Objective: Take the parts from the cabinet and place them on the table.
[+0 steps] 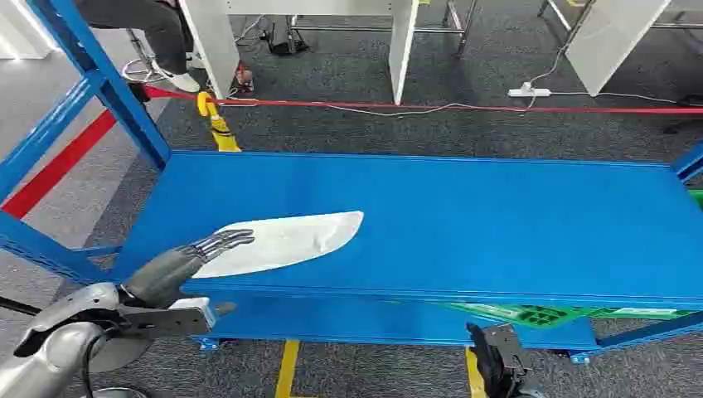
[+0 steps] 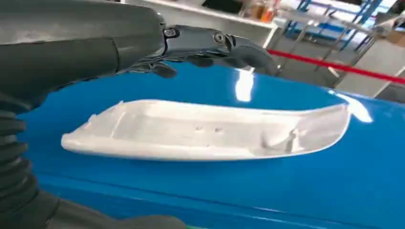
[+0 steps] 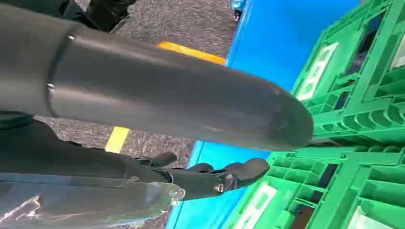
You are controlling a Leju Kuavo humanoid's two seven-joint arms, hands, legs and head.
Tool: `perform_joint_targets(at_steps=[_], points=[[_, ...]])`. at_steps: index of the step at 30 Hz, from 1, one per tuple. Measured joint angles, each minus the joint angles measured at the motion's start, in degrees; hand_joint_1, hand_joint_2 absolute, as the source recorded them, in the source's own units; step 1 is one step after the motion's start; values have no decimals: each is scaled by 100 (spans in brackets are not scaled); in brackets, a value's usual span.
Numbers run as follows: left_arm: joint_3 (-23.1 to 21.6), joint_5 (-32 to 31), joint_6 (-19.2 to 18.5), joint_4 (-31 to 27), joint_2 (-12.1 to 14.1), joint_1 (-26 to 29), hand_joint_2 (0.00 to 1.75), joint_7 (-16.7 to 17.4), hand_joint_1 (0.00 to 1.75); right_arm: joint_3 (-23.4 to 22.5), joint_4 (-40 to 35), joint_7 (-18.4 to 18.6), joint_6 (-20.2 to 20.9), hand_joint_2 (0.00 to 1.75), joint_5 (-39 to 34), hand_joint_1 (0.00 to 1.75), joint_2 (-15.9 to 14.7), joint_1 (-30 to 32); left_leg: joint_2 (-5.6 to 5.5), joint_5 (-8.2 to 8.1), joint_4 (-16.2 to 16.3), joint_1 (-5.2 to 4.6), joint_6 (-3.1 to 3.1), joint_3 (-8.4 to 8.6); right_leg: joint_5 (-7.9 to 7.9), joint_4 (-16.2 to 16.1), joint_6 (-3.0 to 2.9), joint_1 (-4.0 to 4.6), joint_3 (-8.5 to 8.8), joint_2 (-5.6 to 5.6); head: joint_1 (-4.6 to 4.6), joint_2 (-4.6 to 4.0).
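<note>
White plastic part point(image 1: 286, 241), long and shallow with one rounded end, lies flat on the blue shelf top point(image 1: 497, 224), near its front left edge. Left hand point(image 1: 217, 244) is extended over the near end of the part, fingers point(image 2: 224, 45) stretched out above it and holding nothing; contact with the part cannot be confirmed. Right hand point(image 3: 210, 176) hangs low beside the lower blue shelf, fingers loosely apart, empty, close to a green crate point(image 3: 353, 119) on that shelf. Grey carpet floor point(image 1: 373, 75) beyond, crossed by a red strip point(image 1: 464, 106).
</note>
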Motion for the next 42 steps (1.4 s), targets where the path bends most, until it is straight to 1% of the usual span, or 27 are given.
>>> perform_joint_targets(at_steps=[1, 3, 6, 11, 13, 16, 20, 21, 22, 23, 24, 25, 26, 37, 42], points=[[-20, -57, 20, 35, 0, -11, 175, 55, 0, 4, 0, 2, -2, 0, 9, 0, 0, -6, 0, 0, 0, 0, 0, 0, 0, 0, 0, 0, 0, 0, 2, 0], [-107, -449, 200, 148, 0, -42, 175, 246, 0, 22, 0, -2, -20, 0, 28, 0, 0, -7, 0, 0, 0, -1, 0, 0, 0, 0, 0, -1, 0, -1, 2, 0], [-245, -831, 365, 413, -37, -140, 175, 448, 0, 44, 7, -18, -11, 0, 46, 0, 0, -9, 0, 0, 0, -1, 0, -1, 0, -1, 0, -1, -2, -1, 0, 0], [-426, -1279, 601, 980, -284, -440, 175, 756, 0, 114, 7, -17, 31, 0, 70, 0, 0, -36, -1, 0, 0, -2, 0, -1, 1, -1, 1, -1, 0, -1, 2, 0], [-468, -1390, 658, 1202, -389, -581, 175, 835, 0, 131, 7, -15, 44, 0, 72, 0, 0, -42, -1, 1, 0, -2, 0, -1, 1, 0, 1, -1, 3, -3, 0, 0], [-494, -1497, 730, 1514, -535, -742, 175, 876, 0, 131, 7, 15, 179, 0, -24, 0, 2, -55, -1, 1, 0, -1, 0, -1, 2, 0, 1, -1, 0, -1, 2, 0], [-500, -1679, 890, 1801, -680, -916, 175, 913, 0, 131, 7, 31, 219, 0, -26, 0, 2, -73, -1, 1, 0, -1, 0, -1, 1, 1, 1, -1, 0, -2, 2, 0], [-500, -1698, 923, 1869, -710, -951, 175, 918, 5, 131, 7, 31, 221, 0, -20, 0, 2, -80, -1, 1, 0, -1, 0, -1, 1, 1, 1, -1, 0, -2, 0, 0], [-500, -1720, 940, 1927, -745, -983, 175, 918, 113, 133, 7, 33, 221, 0, -15, 0, 2, -87, -1, 1, 0, -1, 0, -1, 1, 1, 1, -1, 0, -1, 0, 0], [-500, -1742, 955, 1978, -767, -1009, 175, 918, 147, 133, 7, 37, 221, 0, -7, 0, 2, -95, -1, 1, 0, -1, 0, -1, 1, 1, 1, -1, 0, -1, 2, 0], [-500, -1746, 981, 2034, -798, -1031, 175, 918, 147, 135, 7, 42, 221, 0, 0, 0, 2, -101, -1, 1, 0, -1, 0, -1, 1, 1, 1, -1, 0, -1, 0, 0], [-498, -1749, 1006, 2074, -822, -1044, 175, 918, 154, 138, 7, 48, 219, 0, 7, 0, 2, -106, -1, 1, 0, -1, 0, -1, 1, 1, 1, -1, 0, -1, 2, 0], [-496, -1753, 1025, 2105, -839, -1049, 175, 916, 175, 140, 7, 52, 214, 0, 15, 0, 2, -109, -1, 1, 0, -1, 0, -1, 1, 1, 1, -1, 0, -1, 0, 0], [-446, -1762, 1095, 2247, -940, -1051, 175, 852, 175, 197, 7, 96, 175, 0, 39, 0, 4, -111, -1, 1, 0, -1, 0, -1, 1, 2, 1, -1, 1, -2, 2, 0], [-387, -1803, 1252, 2251, -1003, -1047, 175, 795, 175, 251, 7, 94, 140, 0, 61, 0, 7, -115, -1, 1, 0, -1, 0, -1, 1, 2, 1, -1, 2, -2, 2, 0]])
